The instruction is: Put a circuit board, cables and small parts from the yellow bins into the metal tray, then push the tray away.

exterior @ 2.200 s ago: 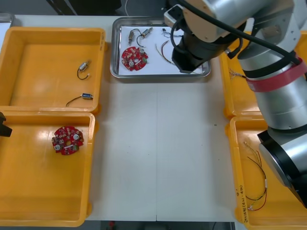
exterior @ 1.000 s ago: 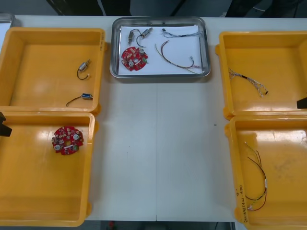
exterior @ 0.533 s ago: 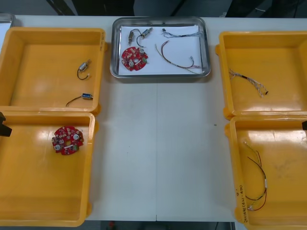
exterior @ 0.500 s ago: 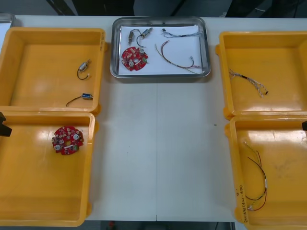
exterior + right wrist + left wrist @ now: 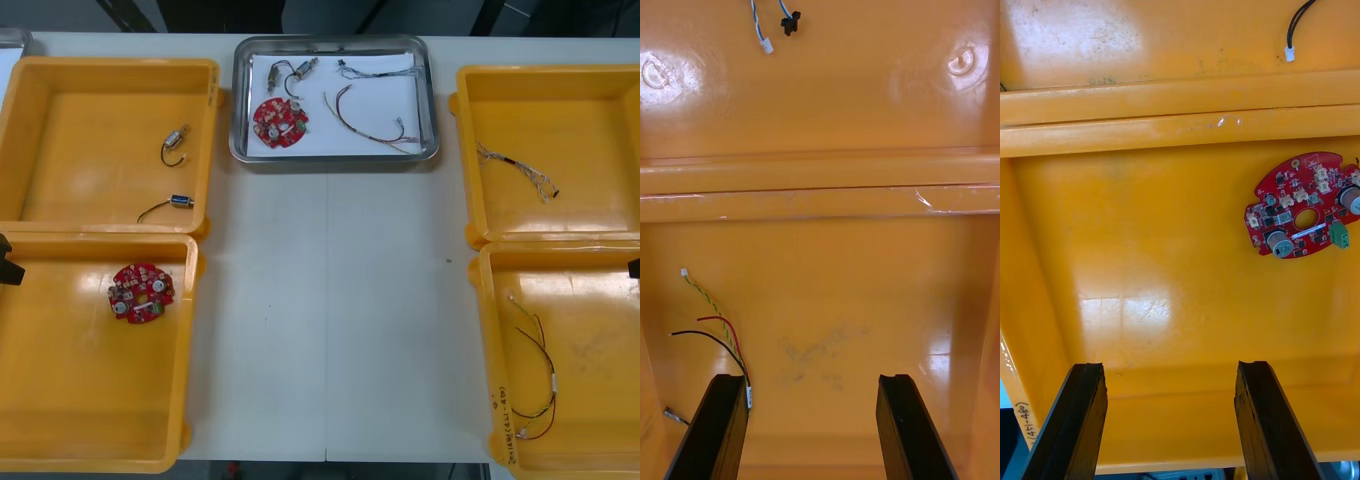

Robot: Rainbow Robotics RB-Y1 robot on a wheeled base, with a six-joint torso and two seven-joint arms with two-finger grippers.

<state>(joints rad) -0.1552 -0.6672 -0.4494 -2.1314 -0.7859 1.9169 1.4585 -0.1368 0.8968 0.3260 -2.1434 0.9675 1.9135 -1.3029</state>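
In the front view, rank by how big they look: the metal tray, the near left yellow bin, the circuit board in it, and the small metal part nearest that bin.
1. near left yellow bin
2. metal tray
3. circuit board
4. small metal part
No two look close in size.

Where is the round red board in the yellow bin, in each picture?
Front view: the circuit board lies in the near left yellow bin.
Left wrist view: it lies beyond the open left gripper.
Right wrist view: looks into the right bins instead.
Shared landmark: the rim where both left bins meet.
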